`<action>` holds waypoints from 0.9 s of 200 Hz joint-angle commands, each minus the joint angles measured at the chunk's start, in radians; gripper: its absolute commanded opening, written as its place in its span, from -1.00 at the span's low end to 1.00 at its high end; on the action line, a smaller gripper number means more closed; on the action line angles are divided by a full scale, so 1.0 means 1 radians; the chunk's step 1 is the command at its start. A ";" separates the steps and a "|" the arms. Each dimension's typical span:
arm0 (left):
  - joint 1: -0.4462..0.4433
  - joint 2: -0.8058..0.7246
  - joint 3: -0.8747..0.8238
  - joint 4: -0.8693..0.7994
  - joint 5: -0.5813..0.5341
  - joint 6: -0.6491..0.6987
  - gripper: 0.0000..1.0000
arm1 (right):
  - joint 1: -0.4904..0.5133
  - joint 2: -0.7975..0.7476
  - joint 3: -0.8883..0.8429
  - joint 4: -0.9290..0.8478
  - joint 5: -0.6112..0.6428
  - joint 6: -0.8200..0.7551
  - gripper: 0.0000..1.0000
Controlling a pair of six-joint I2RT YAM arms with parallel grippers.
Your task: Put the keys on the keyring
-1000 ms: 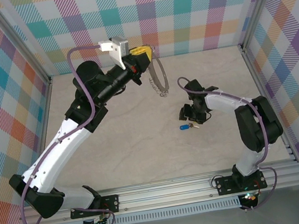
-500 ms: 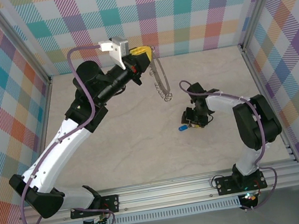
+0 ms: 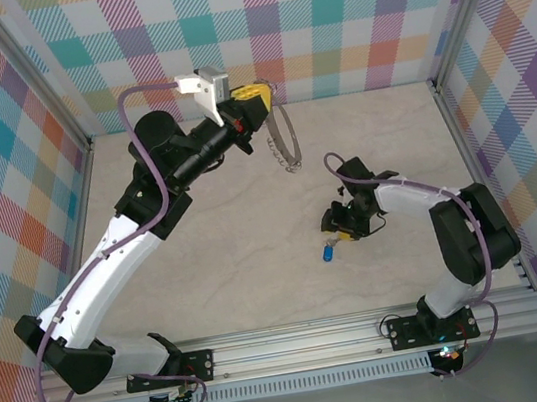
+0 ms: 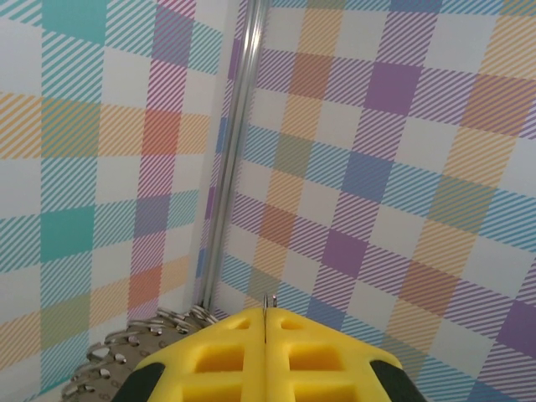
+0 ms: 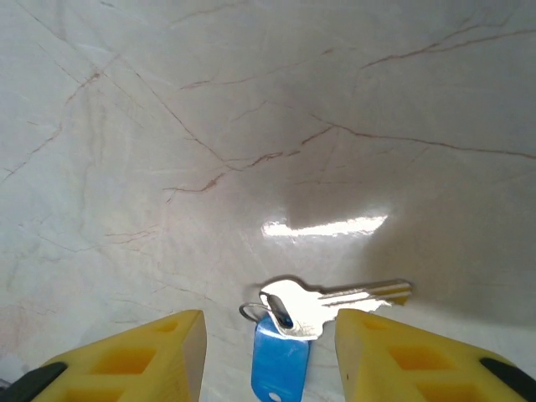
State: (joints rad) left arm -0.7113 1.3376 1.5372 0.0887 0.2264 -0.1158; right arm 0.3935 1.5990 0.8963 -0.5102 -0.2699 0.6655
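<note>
The key (image 5: 328,301) is a small silver one with a blue plastic tag (image 5: 279,365) on a tiny ring. It lies flat on the marble tabletop between the yellow fingers (image 5: 138,356) of my open right gripper (image 5: 268,335), touching neither. In the top view the key (image 3: 328,250) lies just left of the right gripper (image 3: 338,223). My left gripper (image 3: 255,97) is raised at the back, shut on the thin wire of the keyring (image 3: 285,136), a large silver hoop that hangs below it. In the left wrist view the keyring wire (image 4: 265,303) pokes out between the closed pads, with small loops (image 4: 126,356) at lower left.
Plaid walls enclose the table on three sides, with an aluminium post (image 4: 234,151) in the back right corner. The metal rail (image 3: 300,343) with the arm bases runs along the near edge. Bare marble tabletop (image 3: 225,248) lies between the arms.
The right gripper has moved slightly toward the near edge, and the key with its blue tag now lies nearer and lower. The hoop under the left gripper has swung a little.
</note>
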 commanded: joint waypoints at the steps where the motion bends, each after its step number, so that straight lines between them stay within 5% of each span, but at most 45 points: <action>1: -0.009 -0.041 -0.013 0.074 0.004 0.002 -1.00 | 0.000 -0.007 0.060 -0.090 0.058 0.013 -0.09; 44: -0.008 -0.050 -0.019 0.075 -0.004 0.008 -1.00 | 0.038 0.006 0.128 -0.240 0.181 0.092 0.00; 180: -0.007 -0.061 -0.038 0.101 -0.014 0.019 -1.00 | 0.192 0.134 0.141 -0.227 0.180 0.270 0.04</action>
State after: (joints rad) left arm -0.7113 1.3159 1.5009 0.1112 0.2230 -0.1116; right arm 0.5804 1.7050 1.0119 -0.7269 -0.1036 0.9024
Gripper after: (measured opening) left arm 0.050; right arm 0.524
